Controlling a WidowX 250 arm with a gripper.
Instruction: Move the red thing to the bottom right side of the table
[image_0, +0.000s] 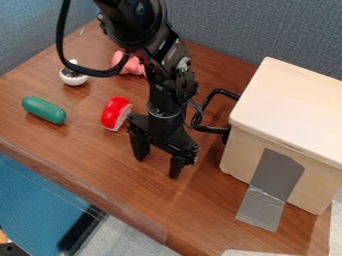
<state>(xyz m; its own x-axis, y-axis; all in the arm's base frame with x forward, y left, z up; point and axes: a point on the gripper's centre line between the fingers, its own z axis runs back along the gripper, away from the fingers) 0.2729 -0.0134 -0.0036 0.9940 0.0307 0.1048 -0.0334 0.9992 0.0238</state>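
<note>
I see the red thing (115, 113) on the table (100, 162), left of the gripper (159, 156) in the camera view, its pale face turned toward it. Its outline nearly meets the gripper's upper part, and I can't tell whether they touch. My fingers (140, 149) are spread apart, pointing down beside it; I can't judge whether their tips meet the table. Beyond the red thing, the pink thing (134, 66) is partly covered by the black cable (61, 40) and my arm, so I can't make out its full shape. The white round thing (73, 79) sits near that cable, its dark upper part hard to read. The green thing (44, 110) lies farther left. Over on the right, the view's edge cuts off the pale box (287, 115), with grey tape (270, 185) running down its side.
</note>
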